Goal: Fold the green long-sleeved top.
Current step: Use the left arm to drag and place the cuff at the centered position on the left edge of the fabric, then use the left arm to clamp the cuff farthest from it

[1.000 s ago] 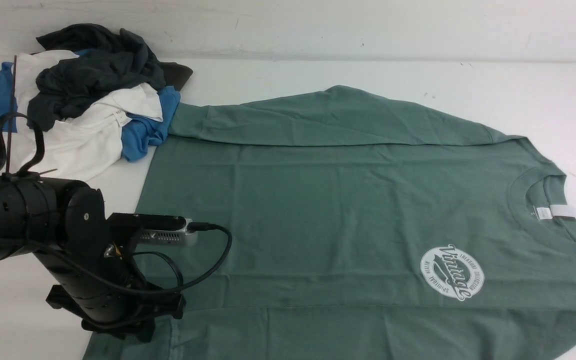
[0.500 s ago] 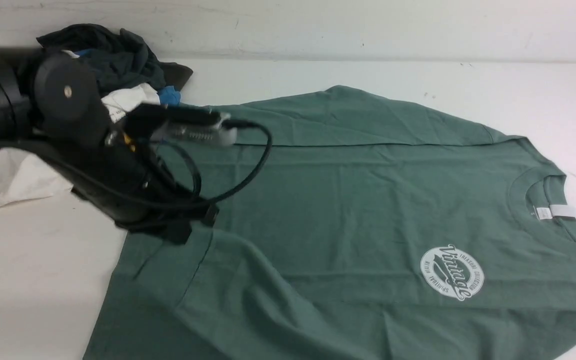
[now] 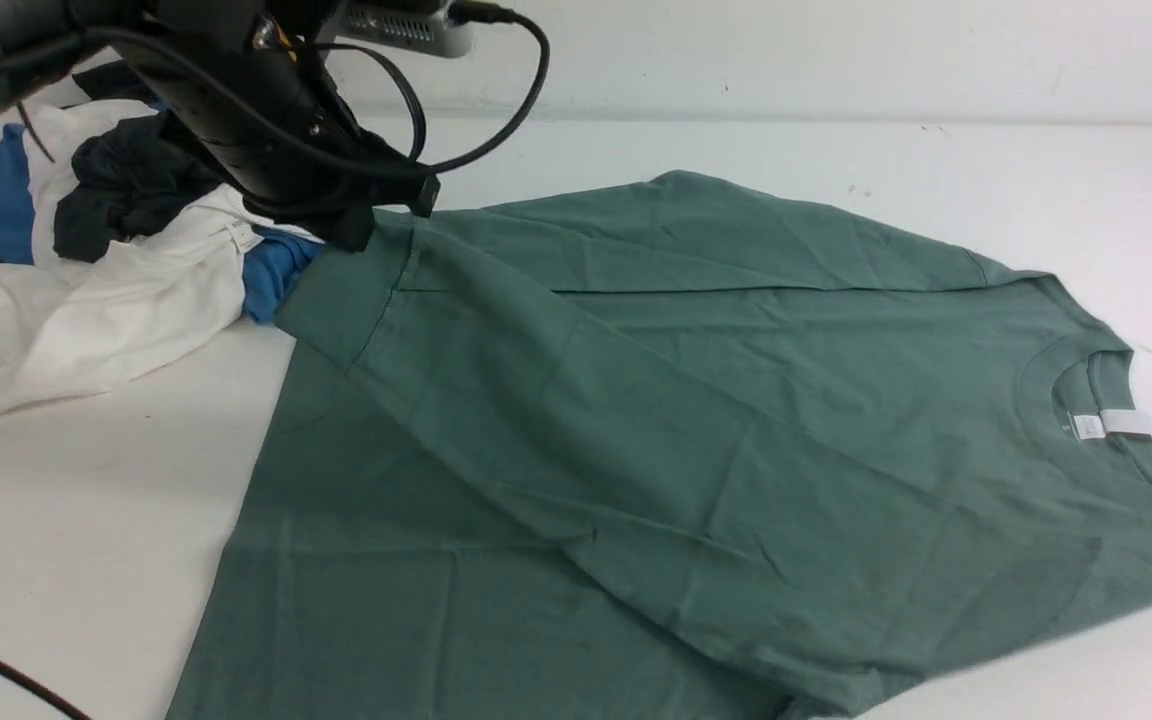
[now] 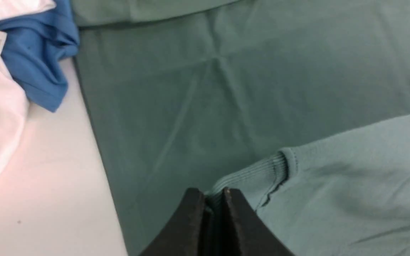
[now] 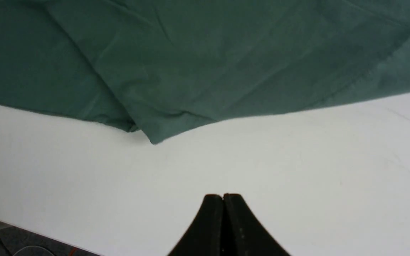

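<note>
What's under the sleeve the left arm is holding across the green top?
The body of the green long-sleeved top, flat on the white table. The sleeve, pinched at its cuff by the left fingers, hides the chest beneath it.

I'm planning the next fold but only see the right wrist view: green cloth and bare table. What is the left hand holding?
Observer: The left hand is shut on the cuff of the green long-sleeved top.
Operator: Where is that cuff?
Observer: At the top's far left corner, beside the pile of white, blue and black clothes.
Operator: And the sleeve?
Observer: The sleeve drapes diagonally across the top's body, towards the near right.
</note>
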`<state>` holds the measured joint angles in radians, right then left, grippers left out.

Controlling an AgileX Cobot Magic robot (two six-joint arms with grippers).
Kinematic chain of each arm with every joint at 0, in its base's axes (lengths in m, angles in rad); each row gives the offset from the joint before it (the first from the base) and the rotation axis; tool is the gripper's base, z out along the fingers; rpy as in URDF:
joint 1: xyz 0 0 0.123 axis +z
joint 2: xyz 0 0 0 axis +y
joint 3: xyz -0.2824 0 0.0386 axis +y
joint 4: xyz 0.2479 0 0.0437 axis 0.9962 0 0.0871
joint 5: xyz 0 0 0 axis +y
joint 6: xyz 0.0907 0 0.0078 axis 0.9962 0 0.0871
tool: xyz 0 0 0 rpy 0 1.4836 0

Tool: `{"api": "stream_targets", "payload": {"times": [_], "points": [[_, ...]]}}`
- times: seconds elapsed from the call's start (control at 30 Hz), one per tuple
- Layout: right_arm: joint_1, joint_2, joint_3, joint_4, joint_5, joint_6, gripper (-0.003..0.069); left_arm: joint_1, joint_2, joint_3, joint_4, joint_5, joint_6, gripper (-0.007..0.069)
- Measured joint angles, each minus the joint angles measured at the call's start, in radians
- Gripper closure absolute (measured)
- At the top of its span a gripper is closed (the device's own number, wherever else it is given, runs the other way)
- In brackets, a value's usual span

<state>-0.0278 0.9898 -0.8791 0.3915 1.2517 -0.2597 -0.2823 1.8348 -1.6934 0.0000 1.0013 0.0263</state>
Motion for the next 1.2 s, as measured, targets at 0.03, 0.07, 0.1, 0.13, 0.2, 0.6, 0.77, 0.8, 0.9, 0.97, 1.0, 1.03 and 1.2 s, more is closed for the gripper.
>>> {"api": "stream_targets", "payload": {"times": [0.03, 0.07, 0.1, 0.13, 0.2, 0.6, 0.77, 0.8, 0.9, 0.97, 1.0, 1.03, 1.2], "points": [[0.000, 0.000, 0.000, 0.000, 0.000, 0.000, 0.0670, 0.000, 0.024, -0.005, 0.011, -0.010, -0.001, 0.0588], [0.000, 0.000, 0.000, 0.000, 0.000, 0.000, 0.0669, 0.000, 0.044, -0.006, 0.021, -0.014, -0.001, 0.0588], [0.000, 0.000, 0.000, 0.000, 0.000, 0.000, 0.0669, 0.000, 0.048, -0.006, 0.023, -0.016, -0.001, 0.0588], [0.000, 0.000, 0.000, 0.000, 0.000, 0.000, 0.0669, 0.000, 0.077, -0.006, 0.036, -0.018, -0.002, 0.0588], [0.000, 0.000, 0.000, 0.000, 0.000, 0.000, 0.0669, 0.000, 0.102, -0.006, 0.045, -0.020, -0.002, 0.0588], [0.184, 0.041, 0.000, -0.011, -0.045, -0.086, 0.0668, 0.000, 0.178, -0.013, 0.135, -0.083, -0.004, 0.0582], [0.398, 0.176, 0.000, -0.142, -0.115, 0.041, 0.0653, 0.000, 0.201, -0.013, 0.215, -0.096, -0.036, 0.0503], [0.435, 0.203, 0.000, -0.177, -0.124, 0.074, 0.0641, 0.000, 0.203, -0.013, 0.233, -0.096, -0.057, 0.0478], [0.523, 0.262, 0.000, -0.261, -0.146, 0.125, 0.0595, 0.000, 0.203, -0.022, 0.276, -0.080, -0.112, 0.0417], [0.597, 0.334, -0.004, -0.339, -0.190, 0.153, 0.0524, 0.000, 0.203, -0.043, 0.314, -0.043, -0.167, 0.0368], [0.622, 0.360, -0.004, -0.365, -0.214, 0.163, 0.0487, 0.000, 0.203, -0.054, 0.324, -0.016, -0.184, 0.0353], [0.645, 0.391, -0.005, -0.392, -0.252, 0.179, 0.0441, 0.000, 0.203, -0.072, 0.330, 0.032, -0.201, 0.0343], [0.669, 0.508, -0.011, -0.425, -0.352, 0.243, 0.0292, 0.000, 0.198, -0.106, 0.296, 0.200, -0.196, 0.0419]]}}
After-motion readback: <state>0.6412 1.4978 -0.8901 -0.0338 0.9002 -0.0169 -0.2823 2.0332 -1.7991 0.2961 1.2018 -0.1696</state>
